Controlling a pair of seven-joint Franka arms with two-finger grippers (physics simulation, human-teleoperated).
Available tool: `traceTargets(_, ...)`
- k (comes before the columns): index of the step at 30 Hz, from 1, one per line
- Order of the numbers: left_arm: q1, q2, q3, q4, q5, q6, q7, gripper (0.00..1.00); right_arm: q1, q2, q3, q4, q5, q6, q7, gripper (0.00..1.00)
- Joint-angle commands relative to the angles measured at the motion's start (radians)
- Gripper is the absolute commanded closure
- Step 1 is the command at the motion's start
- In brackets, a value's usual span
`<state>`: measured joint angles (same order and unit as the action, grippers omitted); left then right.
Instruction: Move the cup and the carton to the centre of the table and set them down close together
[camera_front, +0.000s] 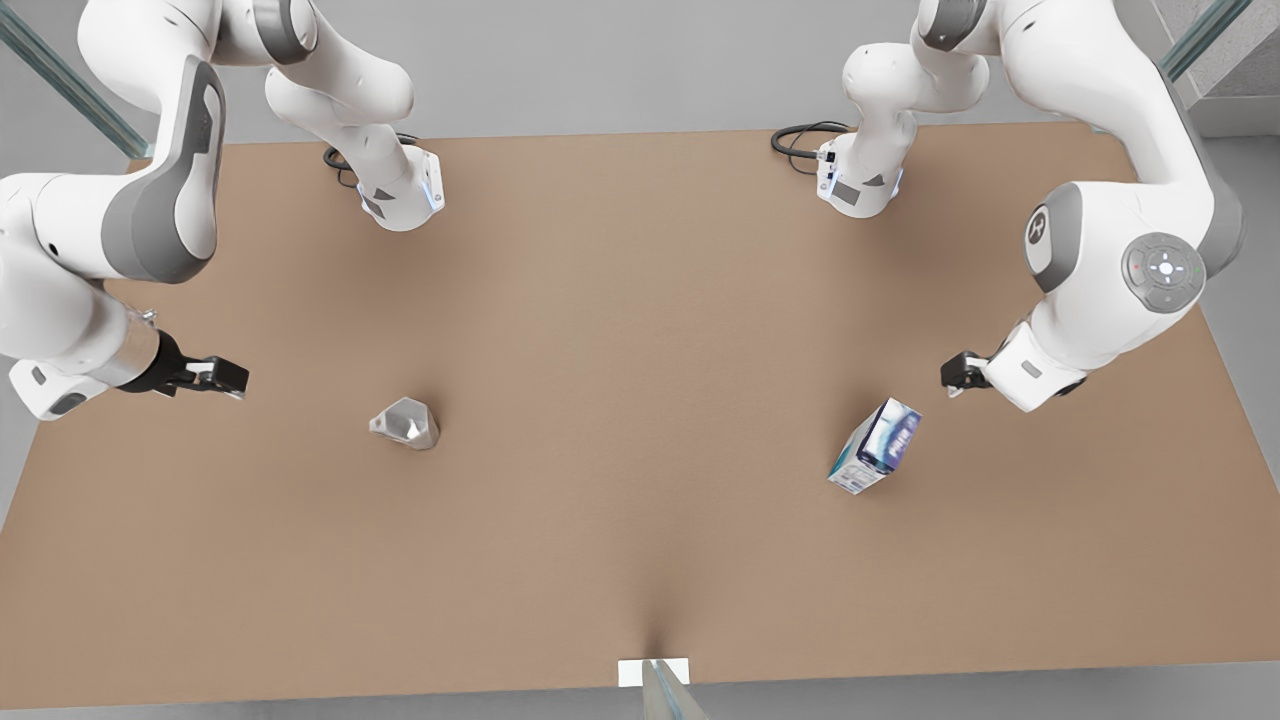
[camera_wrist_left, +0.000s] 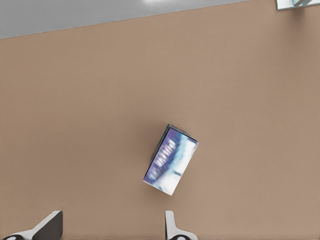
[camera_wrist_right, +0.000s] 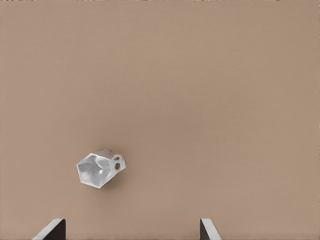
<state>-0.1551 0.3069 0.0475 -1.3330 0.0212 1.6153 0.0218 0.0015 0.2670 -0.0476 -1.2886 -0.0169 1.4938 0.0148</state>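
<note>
Table (camera_front: 640, 330) — plain light-brown top spanning most of the front view; both arm bases are bolted along its upper edge.

Cup (camera_front: 405, 422) — silvery, faceted, lying left of centre in the front view, well apart from the carton. In the right wrist view the cup (camera_wrist_right: 100, 169) shows its pale inside and a small side lug.

Carton (camera_front: 876, 446) — blue, purple and white box, tilted, at right of centre in the front view. In the left wrist view the carton (camera_wrist_left: 171, 159) shows a printed face, turned at an angle.

Right gripper (camera_front: 225, 377) — at the front view's left edge, on an arm folded down from the upper left corner, the wrist pointing toward the frame's centre. It hangs clear of the cup, to its left. The fingertips (camera_wrist_right: 52, 229) stand wide apart with nothing between them.

Left gripper (camera_front: 958, 373) — at the front view's right, on an arm arching down from the upper right corner, just above and right of the carton, not touching it. Its fingertips (camera_wrist_left: 50, 225) are likewise spread wide and empty.
</note>
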Motion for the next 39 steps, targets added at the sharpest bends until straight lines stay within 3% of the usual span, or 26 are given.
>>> traceTargets(1,0.000,0.000,0.000,0.000,0.000,0.000,0.000,0.00,0.000,0.000,0.000,0.000,0.000,0.000,0.000,0.00)
traceTargets(4,0.000,0.008,0.002,0.000,0.000,0.000,0.004,0.00,0.008,0.003,0.008,-0.002,0.000,-0.004,0.002,0.00)
traceTargets(8,-0.001,0.009,0.002,-0.005,0.005,-0.002,-0.003,0.00,0.026,0.051,0.124,0.000,-0.002,0.037,0.005,0.00)
traceTargets(12,0.000,0.018,0.005,-0.008,0.003,-0.002,-0.010,0.00,0.058,0.046,0.135,-0.169,0.002,0.221,0.008,0.00)
traceTargets(20,0.000,0.041,0.012,-0.006,0.003,0.000,-0.008,0.00,0.087,0.072,0.212,-0.195,0.078,0.292,0.008,0.00)
traceTargets(30,0.002,0.060,0.012,-0.005,0.002,0.000,-0.006,0.00,0.153,0.135,0.206,-0.293,0.057,0.388,0.203,0.00)
traceTargets(39,0.000,0.067,0.012,-0.006,0.003,0.002,-0.005,0.00,0.152,0.135,0.204,-0.385,0.015,0.335,0.304,0.00)
